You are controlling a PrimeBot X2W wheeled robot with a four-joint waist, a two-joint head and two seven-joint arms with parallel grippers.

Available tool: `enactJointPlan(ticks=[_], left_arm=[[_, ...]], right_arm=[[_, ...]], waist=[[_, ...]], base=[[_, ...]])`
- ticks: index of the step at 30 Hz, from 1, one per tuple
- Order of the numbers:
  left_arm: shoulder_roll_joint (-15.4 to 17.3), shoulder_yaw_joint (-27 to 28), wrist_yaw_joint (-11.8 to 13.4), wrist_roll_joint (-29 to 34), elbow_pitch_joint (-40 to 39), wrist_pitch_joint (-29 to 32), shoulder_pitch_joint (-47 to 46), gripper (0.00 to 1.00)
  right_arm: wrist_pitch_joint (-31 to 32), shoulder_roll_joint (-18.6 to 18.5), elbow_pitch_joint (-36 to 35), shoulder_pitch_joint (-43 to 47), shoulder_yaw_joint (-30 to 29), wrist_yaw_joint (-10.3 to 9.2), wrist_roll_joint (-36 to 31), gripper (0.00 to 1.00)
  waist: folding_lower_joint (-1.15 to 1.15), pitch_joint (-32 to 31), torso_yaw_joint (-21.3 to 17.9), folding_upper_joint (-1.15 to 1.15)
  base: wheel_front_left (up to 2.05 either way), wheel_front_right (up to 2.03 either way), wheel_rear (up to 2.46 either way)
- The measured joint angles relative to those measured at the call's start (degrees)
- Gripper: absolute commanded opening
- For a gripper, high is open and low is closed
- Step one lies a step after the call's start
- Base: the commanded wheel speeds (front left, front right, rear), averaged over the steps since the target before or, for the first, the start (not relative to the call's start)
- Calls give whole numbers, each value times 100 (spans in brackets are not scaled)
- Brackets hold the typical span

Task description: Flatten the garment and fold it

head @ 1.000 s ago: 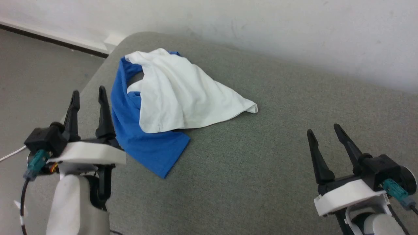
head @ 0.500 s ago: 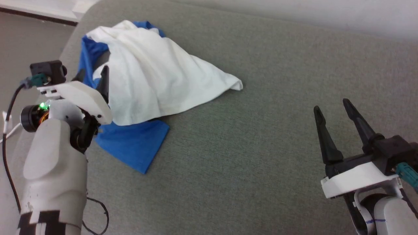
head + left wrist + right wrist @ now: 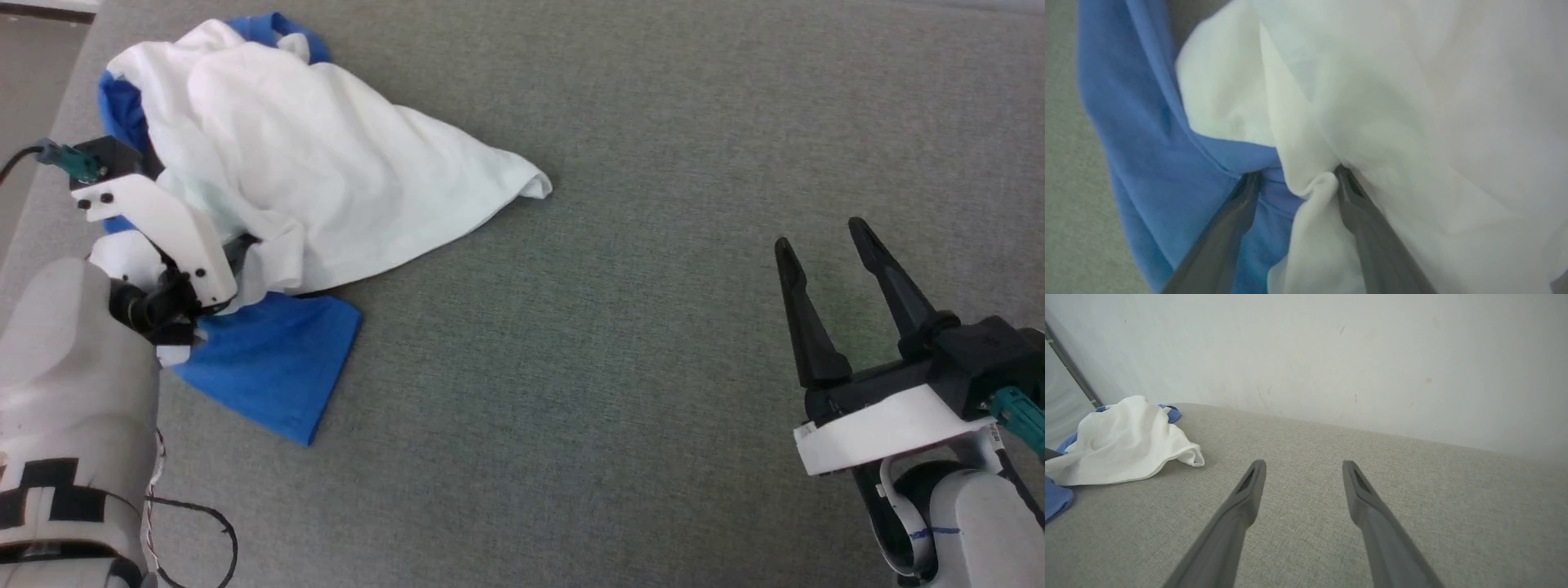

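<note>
The garment [image 3: 326, 180] lies crumpled at the far left of the grey cushioned surface [image 3: 612, 367], white body bunched on top, a blue sleeve [image 3: 269, 367] spread out toward me. My left gripper [image 3: 233, 253] is pushed into its near left edge, fingertips buried in cloth. In the left wrist view the left gripper [image 3: 1298, 177] stands open, with a fold of the white garment [image 3: 1392, 102] between its fingers and blue cloth by the left finger. My right gripper [image 3: 820, 237] hovers open and bare at the lower right, far from the garment [image 3: 1122, 445]; its fingers [image 3: 1249, 498] point at the wall.
The surface's left edge runs just beside the garment, with floor [image 3: 33, 82] beyond it. A pale wall [image 3: 1331, 355] rises behind the surface. A thin black cable [image 3: 204, 523] loops by my left forearm. Bare grey surface stretches between the garment and my right gripper.
The head camera has tilted down. My left gripper has gone down from beside the blue sleeve into the garment's edge, cloth now between its fingers. The right gripper has moved down and a little across.
</note>
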Motion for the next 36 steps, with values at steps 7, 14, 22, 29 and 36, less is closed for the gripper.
enactJointPlan(ticks=[7,14,22,29,36], left_arm=[[56,-164,246,148,191,-459,-20,0],[290,-414,509,628,-97,-2000,77,0],[477,-670,586,1096,-754,-3933,-220,0],[394,-788,516,1183,-1513,-4407,-372,0],[-194,-846,328,951,-2521,-4454,-105,0]], right_arm=[[-133,53,180,1,-23,0,68,100],[-371,169,454,75,-74,0,172,100],[-603,248,654,331,-209,0,271,100],[-703,261,716,555,-271,0,447,100],[-709,264,657,758,-302,0,538,100]], waist=[[1,-205,-77,1],[1,-681,-58,1],[1,-1316,-65,1],[-1,-1814,-247,1],[0,-2077,-759,1]], base=[[0,0,0],[0,0,0],[0,0,0],[0,0,0],[0,0,0]])
